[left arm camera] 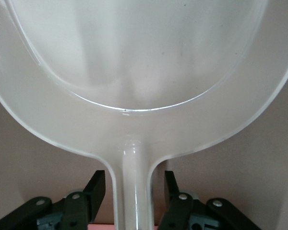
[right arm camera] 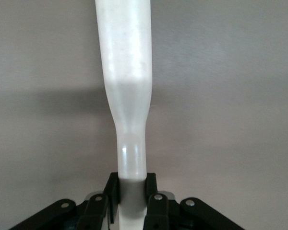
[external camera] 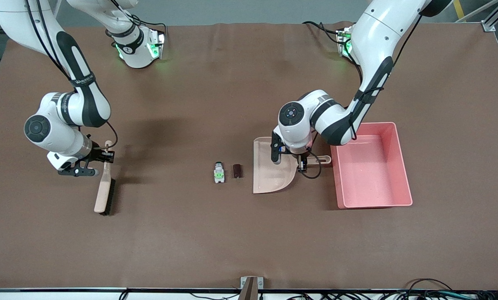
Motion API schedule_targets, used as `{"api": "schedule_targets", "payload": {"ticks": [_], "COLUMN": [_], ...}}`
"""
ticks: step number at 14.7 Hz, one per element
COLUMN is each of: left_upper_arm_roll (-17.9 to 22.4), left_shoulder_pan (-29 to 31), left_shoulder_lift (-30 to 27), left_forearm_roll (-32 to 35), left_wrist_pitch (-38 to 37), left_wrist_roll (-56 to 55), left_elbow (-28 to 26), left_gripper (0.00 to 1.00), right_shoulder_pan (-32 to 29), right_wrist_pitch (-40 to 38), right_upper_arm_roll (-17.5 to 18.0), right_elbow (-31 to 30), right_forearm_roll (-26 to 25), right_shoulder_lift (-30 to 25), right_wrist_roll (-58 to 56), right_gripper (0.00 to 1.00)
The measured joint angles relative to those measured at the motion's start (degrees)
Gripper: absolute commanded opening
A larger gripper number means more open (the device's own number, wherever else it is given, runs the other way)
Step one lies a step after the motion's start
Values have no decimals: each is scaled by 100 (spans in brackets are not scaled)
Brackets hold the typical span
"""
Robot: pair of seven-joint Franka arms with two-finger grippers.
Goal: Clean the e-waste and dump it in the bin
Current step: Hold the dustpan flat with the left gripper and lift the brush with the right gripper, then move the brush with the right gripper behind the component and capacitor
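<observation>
A: Where's the e-waste?

B: On the brown table point(external camera: 232, 241), mid-table: the white-and-grey component point(external camera: 219, 172) lies just beside the dark block point(external camera: 237, 171), the block nearer the beige dustpan point(external camera: 270, 173). The pink bin point(external camera: 393, 166) stands next to the dustpan's handle, toward the left arm's end.

A: And the grippers?

B: The left gripper point(left arm camera: 134, 194) sits low astride the dustpan handle point(left arm camera: 133, 191), fingers point(left arm camera: 97, 184) spread with gaps either side. The right gripper point(right arm camera: 132, 191) is clamped on the handle of the brush point(external camera: 104, 189), toward the right arm's end, well apart from the parts.
</observation>
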Motion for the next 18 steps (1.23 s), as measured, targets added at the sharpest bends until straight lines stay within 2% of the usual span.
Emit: {"api": "schedule_targets", "payload": {"ticks": [5,11,15,18], "left_upper_arm_roll": [0,0,0,0], "left_shoulder_pan": [-1,-4,-5,-6], "left_shoulder_lift": [2,10,13,15], "left_forearm_roll": [13,15,16,16], "left_wrist_pitch": [0,0,0,0], "left_wrist_roll": [0,2,3,3], "left_elbow": [2,4,7,11], "left_gripper": [54,47,38,34], "right_shoulder_pan": [574,1369,2357,2772], "right_wrist_pitch": [-12,-581,-582,-538], "right_upper_arm_roll": [51,84,91,88], "right_elbow": [51,89,128,136], "right_forearm_roll": [239,1039,1051,1052], "right_shoulder_lift": [0,0,0,0], "right_wrist_roll": [324,1044,2117,2480], "right_gripper": [0,0,0,0]}}
